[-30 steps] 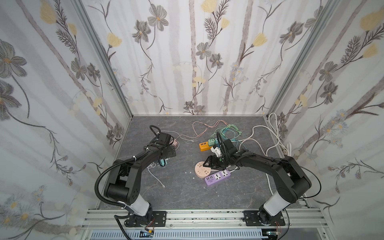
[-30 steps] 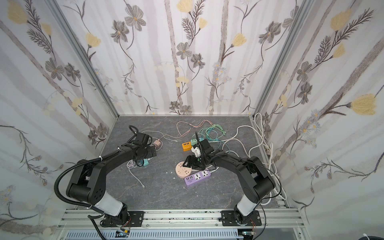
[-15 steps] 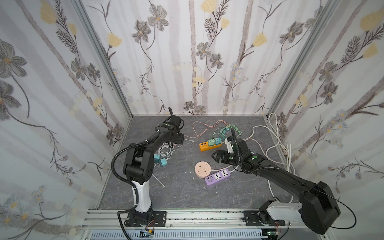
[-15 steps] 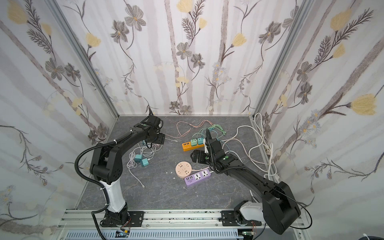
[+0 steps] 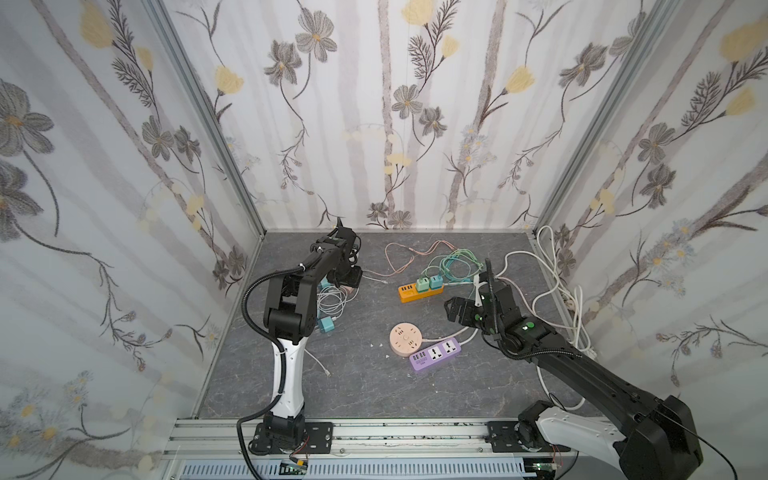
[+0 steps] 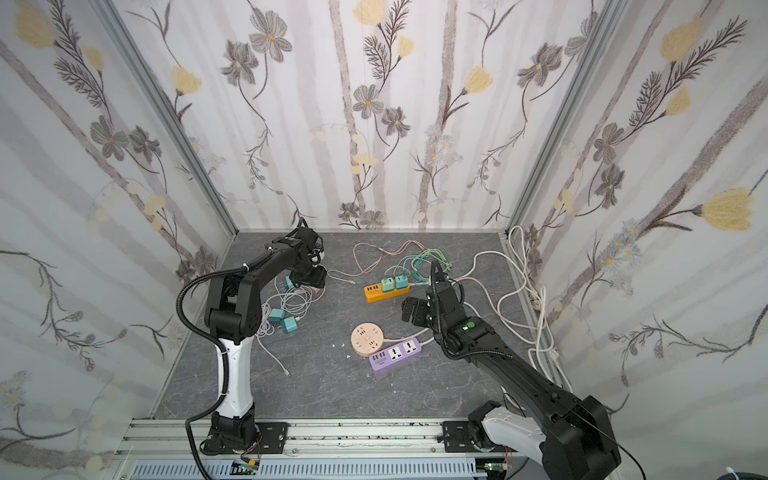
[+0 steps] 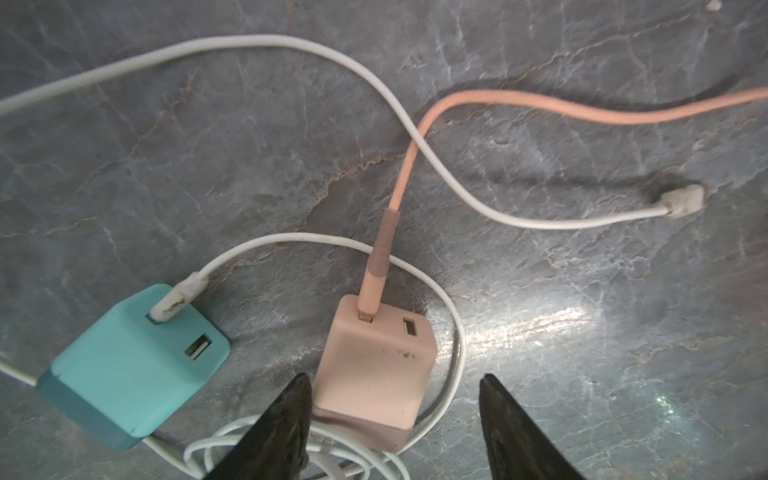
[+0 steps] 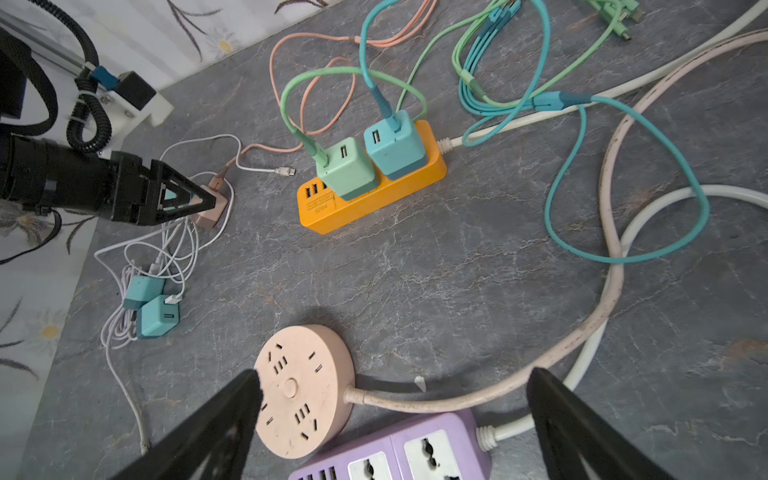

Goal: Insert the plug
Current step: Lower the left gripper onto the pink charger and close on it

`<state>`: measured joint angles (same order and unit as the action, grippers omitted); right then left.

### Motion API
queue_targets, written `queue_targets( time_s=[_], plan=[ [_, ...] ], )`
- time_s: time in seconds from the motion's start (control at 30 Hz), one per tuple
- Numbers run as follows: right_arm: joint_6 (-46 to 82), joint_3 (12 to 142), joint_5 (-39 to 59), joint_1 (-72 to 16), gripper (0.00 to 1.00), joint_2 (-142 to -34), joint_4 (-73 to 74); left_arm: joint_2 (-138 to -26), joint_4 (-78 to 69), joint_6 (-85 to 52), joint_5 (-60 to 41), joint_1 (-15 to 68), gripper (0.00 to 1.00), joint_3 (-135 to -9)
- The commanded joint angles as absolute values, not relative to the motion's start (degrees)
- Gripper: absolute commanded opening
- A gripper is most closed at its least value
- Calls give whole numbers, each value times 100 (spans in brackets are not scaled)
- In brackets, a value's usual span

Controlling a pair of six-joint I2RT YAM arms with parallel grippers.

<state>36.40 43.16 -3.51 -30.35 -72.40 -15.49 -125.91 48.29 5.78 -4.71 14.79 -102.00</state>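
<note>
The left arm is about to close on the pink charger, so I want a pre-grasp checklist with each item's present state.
1. The pink charger sits between the left gripper jaws: ok.
2. The pink cable is seated in the charger: ok.
3. Jaw gap free of other things: not ok, a white cable loops beside the charger.
4. Which way the charger's prongs face: cannot tell, hidden underneath.
5. The round pink socket has free holes: ok.
6. The right gripper is open and empty: ok.

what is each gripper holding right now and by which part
Nothing is held. The left gripper has its fingers open either side of the pink charger, with a gap showing. The right gripper is open and empty.
</note>
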Motion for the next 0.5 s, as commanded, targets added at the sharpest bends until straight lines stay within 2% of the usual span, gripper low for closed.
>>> queue_targets(
  time_s=[0.0,0.47],
  plan=[
    [3718,4333,-528,-2946,99,-7233,-1618,-12628,4966,762,-580,1431,63,-10205],
    [3815,4282,-404,-2734,99,-7225,-1629,-12643,4804,971,-595,1415,58,-9915]
  ],
)
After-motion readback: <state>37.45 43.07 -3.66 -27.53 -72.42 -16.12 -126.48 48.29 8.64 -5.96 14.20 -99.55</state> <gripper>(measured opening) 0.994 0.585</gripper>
